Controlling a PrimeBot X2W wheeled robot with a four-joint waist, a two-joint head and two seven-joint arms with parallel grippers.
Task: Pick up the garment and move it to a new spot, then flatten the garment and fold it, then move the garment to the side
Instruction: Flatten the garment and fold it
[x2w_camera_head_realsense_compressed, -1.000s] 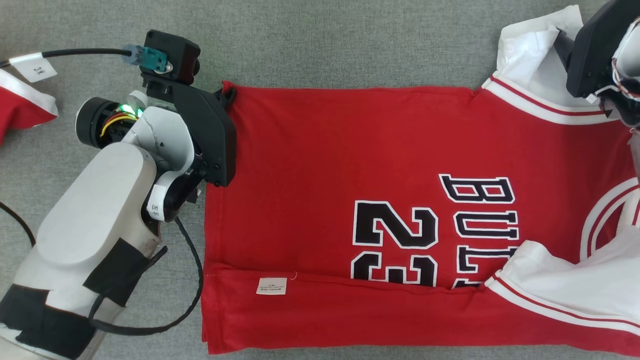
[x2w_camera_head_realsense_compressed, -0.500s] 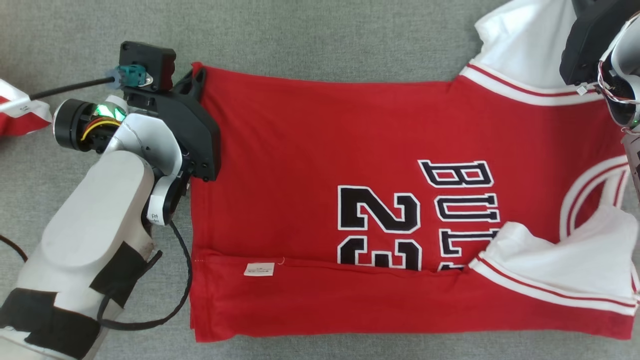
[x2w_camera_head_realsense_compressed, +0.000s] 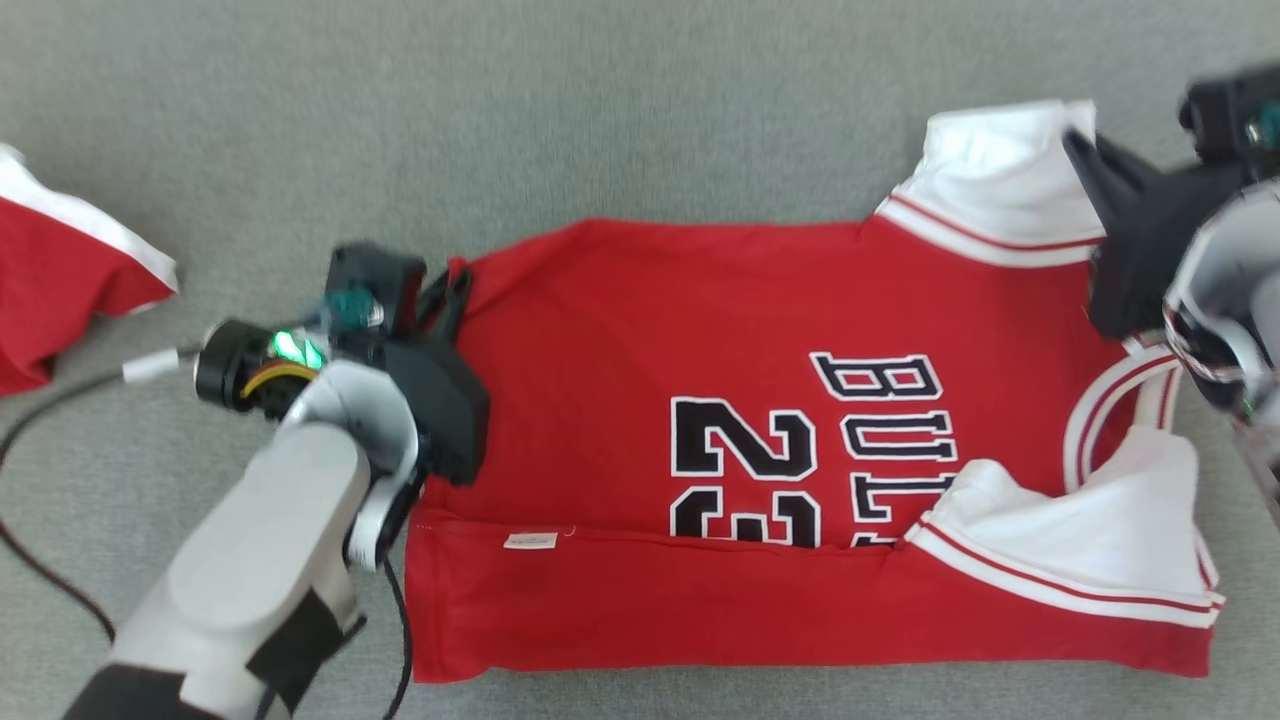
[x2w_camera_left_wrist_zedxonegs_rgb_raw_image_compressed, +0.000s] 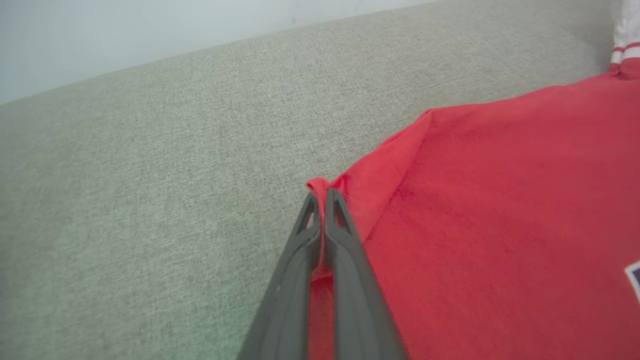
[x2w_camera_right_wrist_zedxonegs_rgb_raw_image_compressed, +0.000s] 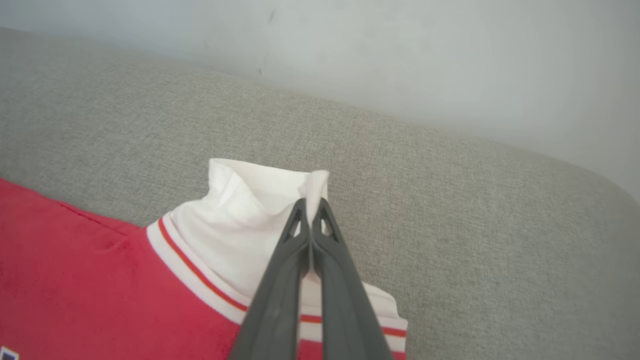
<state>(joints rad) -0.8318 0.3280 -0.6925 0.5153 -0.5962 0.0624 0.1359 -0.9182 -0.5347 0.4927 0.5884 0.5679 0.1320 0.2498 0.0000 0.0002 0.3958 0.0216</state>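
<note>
The garment (x2w_camera_head_realsense_compressed: 760, 330) is a red jersey with white sleeves and black "23" lettering, spread sideways on the grey cushion, its near edge folded over. My left gripper (x2w_camera_head_realsense_compressed: 455, 285) is shut on the jersey's far hem corner; the left wrist view shows red cloth (x2w_camera_left_wrist_zedxonegs_rgb_raw_image_compressed: 450, 210) pinched between the closed fingers of that gripper (x2w_camera_left_wrist_zedxonegs_rgb_raw_image_compressed: 322, 192). My right gripper (x2w_camera_head_realsense_compressed: 1080, 150) is shut on the far white sleeve (x2w_camera_head_realsense_compressed: 1000, 165); in the right wrist view white fabric (x2w_camera_right_wrist_zedxonegs_rgb_raw_image_compressed: 250, 210) sticks up between the closed tips of that gripper (x2w_camera_right_wrist_zedxonegs_rgb_raw_image_compressed: 311, 202).
Another red and white garment (x2w_camera_head_realsense_compressed: 60, 270) lies at the left edge of the grey cushion (x2w_camera_head_realsense_compressed: 500, 120). A black cable (x2w_camera_head_realsense_compressed: 40, 420) trails from my left wrist. A pale wall (x2w_camera_right_wrist_zedxonegs_rgb_raw_image_compressed: 400, 50) rises behind the cushion's far edge.
My right gripper has shut on the white sleeve. Both grippers have risen a little, and the head view has shifted as well.
</note>
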